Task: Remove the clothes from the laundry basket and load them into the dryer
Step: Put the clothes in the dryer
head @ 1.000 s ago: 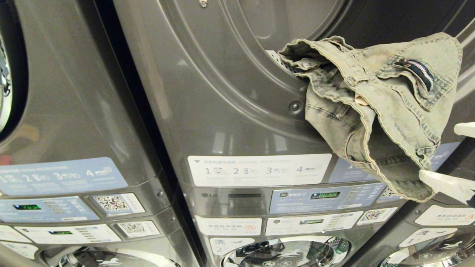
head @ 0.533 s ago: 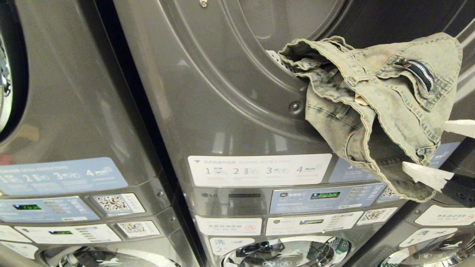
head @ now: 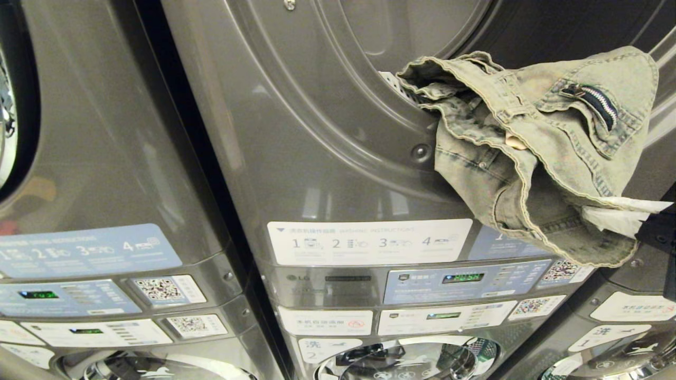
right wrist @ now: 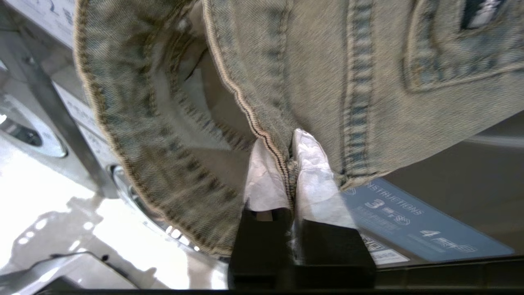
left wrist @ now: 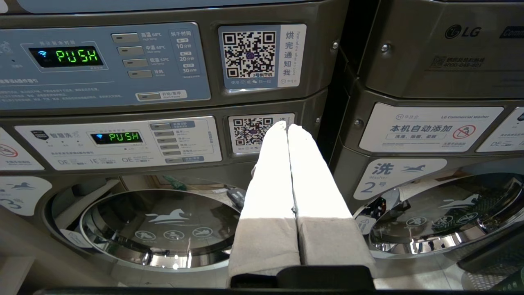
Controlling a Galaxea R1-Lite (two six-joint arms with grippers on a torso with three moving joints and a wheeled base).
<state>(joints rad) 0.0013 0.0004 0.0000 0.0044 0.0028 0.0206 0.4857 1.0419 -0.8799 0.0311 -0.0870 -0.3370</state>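
The right tool, its fingers wrapped in white covers, was clenched on the lower hem of the clothes, a pale grey-green washed denim garment. In the right wrist view the two fingertips pinched a stitched seam of the clothes between them, with fabric bunched on either side. The tool reached in from the right edge of the head view, its dark body just behind the white fingers.

The garment hung half out of the dryer, draped over the lower lip of the round opening and spilling down across the dark grey front. Its zip showed near the top right, and the folded hem sagged down toward the strip of blue and white instruction labels. Below those sat a control panel with a green display and a QR sticker.

The left tool was shut on nothing, its white-covered fingers pressed together and pointing at the lower machines. In front of it were two panels reading PUSH in green, QR codes, and the chrome-rimmed round washer doors marked with a white horse.

To the left stood a neighbouring grey machine with its own labels.
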